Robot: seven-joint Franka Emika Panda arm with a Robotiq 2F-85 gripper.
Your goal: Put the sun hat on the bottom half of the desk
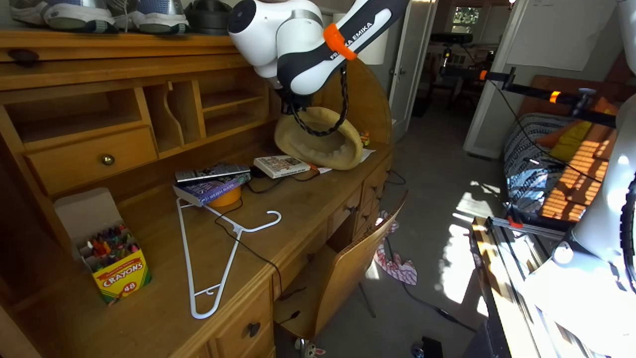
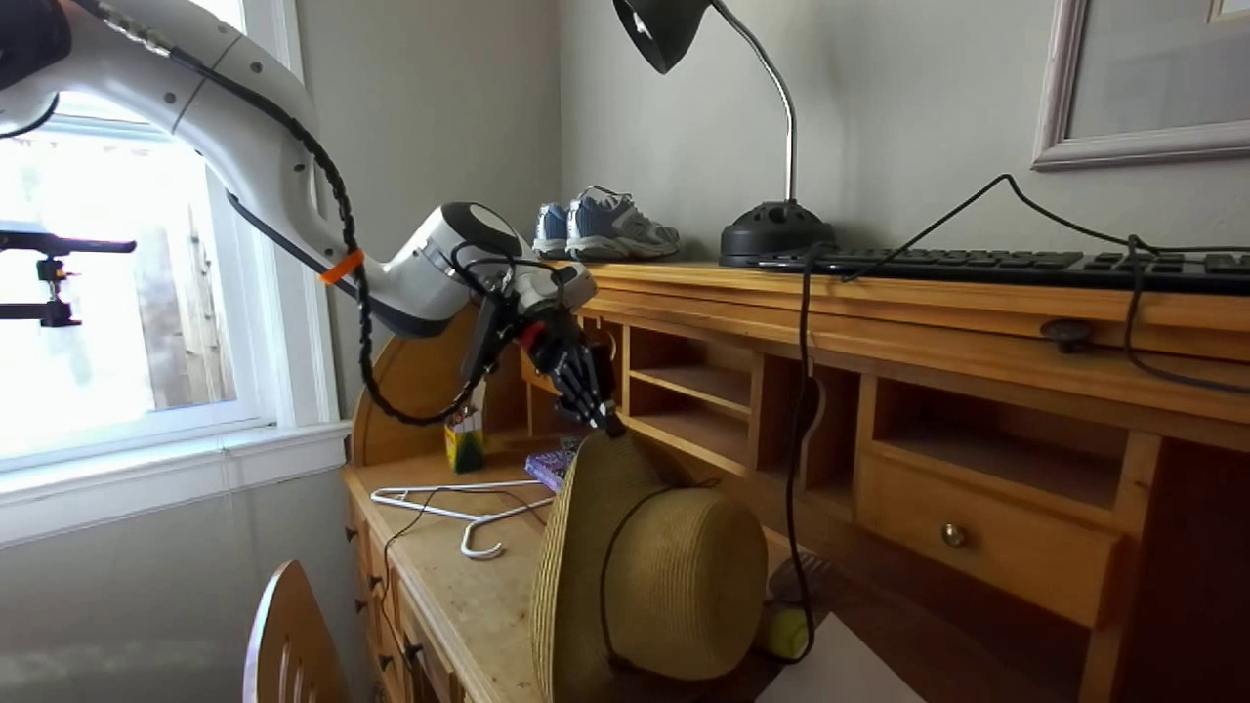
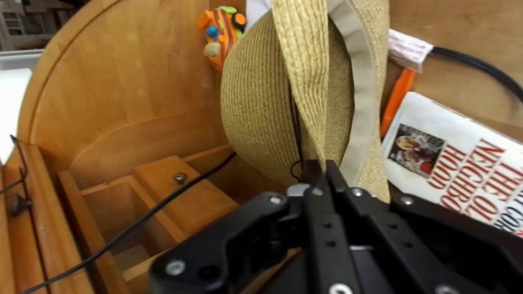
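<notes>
The sun hat [image 1: 348,156], pale tan woven straw, is tilted on its side at the desk's far end in an exterior view. It also shows in an exterior view [image 2: 684,586], crown to the right, brim standing steeply. My gripper [image 2: 605,428] is above it, fingertips at the brim's top edge. In the wrist view, the gripper [image 3: 325,167] is shut on the brim of the hat [image 3: 257,102], which hangs beyond the fingers. The desk's writing surface [image 1: 293,209] lies under the hat; I cannot tell whether the lower brim touches it. In an exterior view my fingertips are hidden.
On the desk are a white hanger [image 1: 238,231], stacked books [image 1: 213,186], a white book [image 1: 280,166], a crayon box [image 1: 121,276], a toy [image 3: 222,34] and a tennis ball [image 2: 784,635]. Cubbyholes [image 2: 693,381] rise behind; a black cable [image 2: 806,391] hangs near the hat. A chair [image 1: 348,263] stands in front.
</notes>
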